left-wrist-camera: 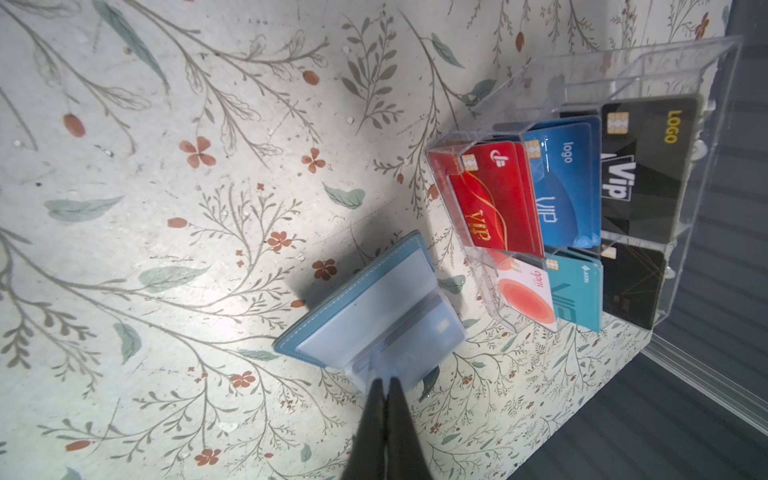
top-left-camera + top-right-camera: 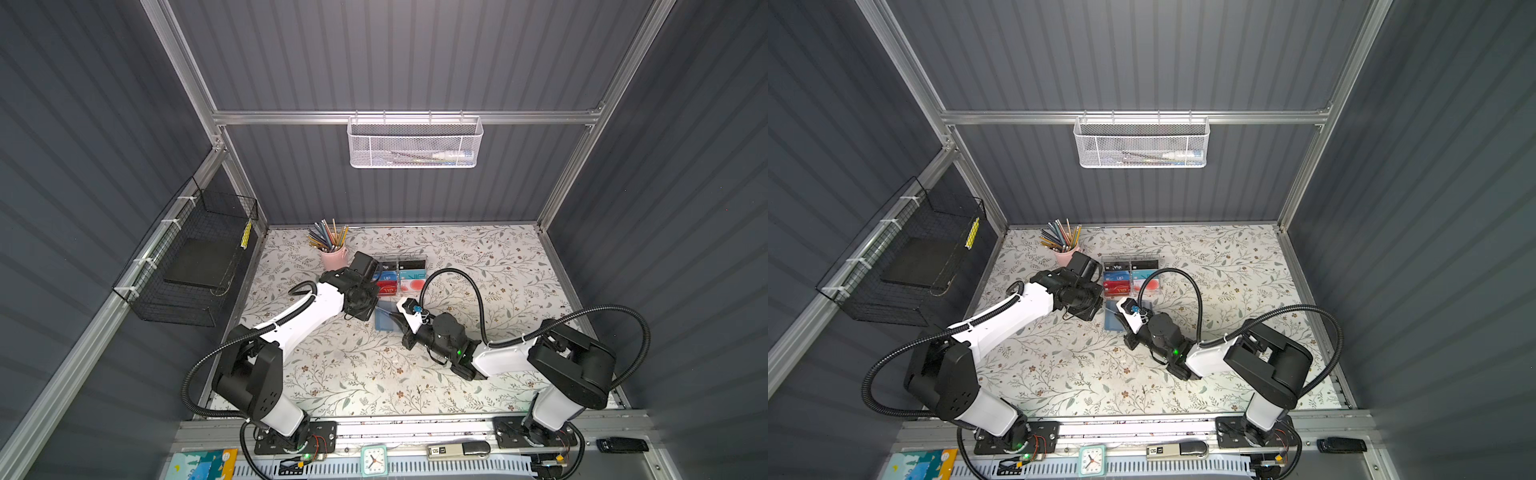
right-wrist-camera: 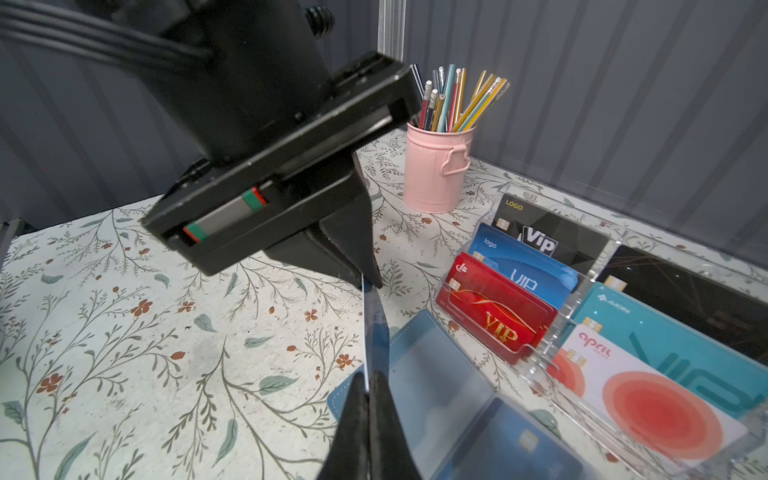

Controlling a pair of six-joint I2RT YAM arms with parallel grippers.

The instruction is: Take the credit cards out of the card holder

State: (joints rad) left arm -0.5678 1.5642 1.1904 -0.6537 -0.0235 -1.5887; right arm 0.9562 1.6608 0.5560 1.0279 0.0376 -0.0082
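Well, the pale floral-patterned worktop (image 2: pixel 498 266) carries everything, and the clear acrylic tiered rack (image 1: pixel 648 62) is the handiest marker on it. Just in front of that rack, the small blue-grey folding card holder (image 1: pixel 328 307) lies open on its cover. I take it that it lies this way so its leaves can be fanned upward. One blue card is held up clear of the holder, probably to pass it from one hand to the other.

Another blue card with a gold chip (image 3: pixel 519 444) sits inside one of the sleeves in front of the rack, not yet out. A white card with red-orange circles (image 3: pixel 648 411) stands in the rack's front tier, so about half the job looks done.

The left hand (image 1: pixel 384 380) hangs over the holder, just in front of the rack. Its fingers are pressed fully together on one end of the raised card. The right hand (image 3: pixel 368 392) reaches in low from the side away from the rack, also clenched tight. It seems to be pinching lower down. Whether the edge of the same card is caught in that pinch too, I cannot tell.
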